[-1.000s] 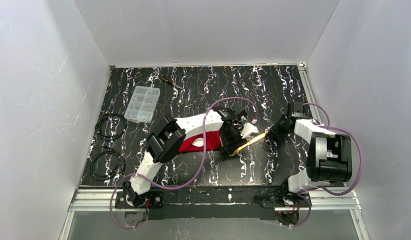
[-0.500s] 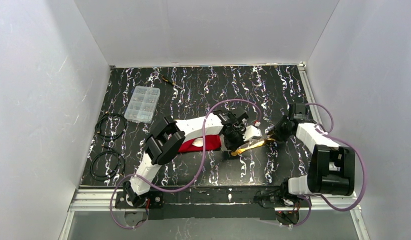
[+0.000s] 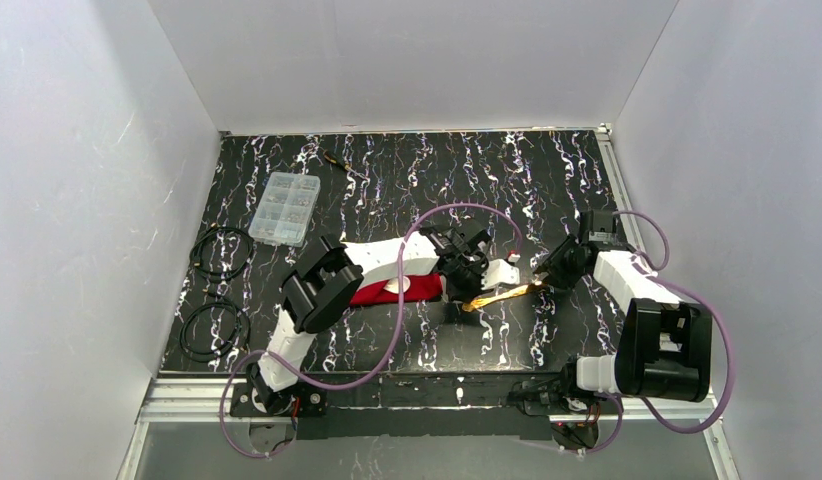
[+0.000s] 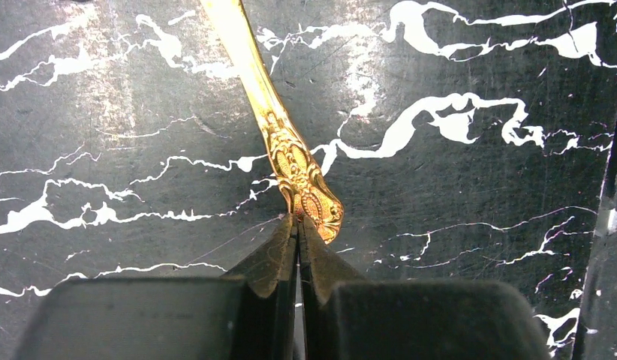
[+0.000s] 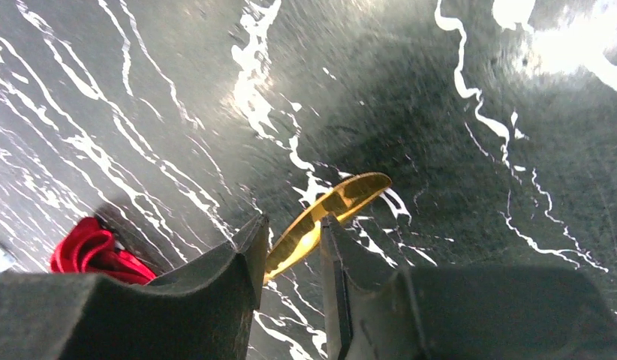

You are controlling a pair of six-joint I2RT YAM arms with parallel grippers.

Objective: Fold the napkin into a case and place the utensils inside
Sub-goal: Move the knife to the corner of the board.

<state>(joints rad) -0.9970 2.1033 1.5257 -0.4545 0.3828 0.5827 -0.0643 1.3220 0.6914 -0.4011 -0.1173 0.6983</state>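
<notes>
A black tabletop (image 3: 387, 170) veined with white like marble carries everything. Toward its far left lies a clear plastic compartment box (image 3: 290, 208), and beyond that, near the far edge, a thin black-and-yellow tool (image 3: 339, 162). Two black cable coils (image 3: 222, 250) rest along the left edge, one nearer than the other. Near the middle lies a bright red folded cloth napkin (image 3: 422, 290), flat and narrow.

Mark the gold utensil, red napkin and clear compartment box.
gold utensil (image 4: 298, 169): left wrist view, ornate handle end.
red napkin (image 3: 424, 290): top view, right end.
clear compartment box (image 3: 283, 208): top view, lid centre.
</notes>
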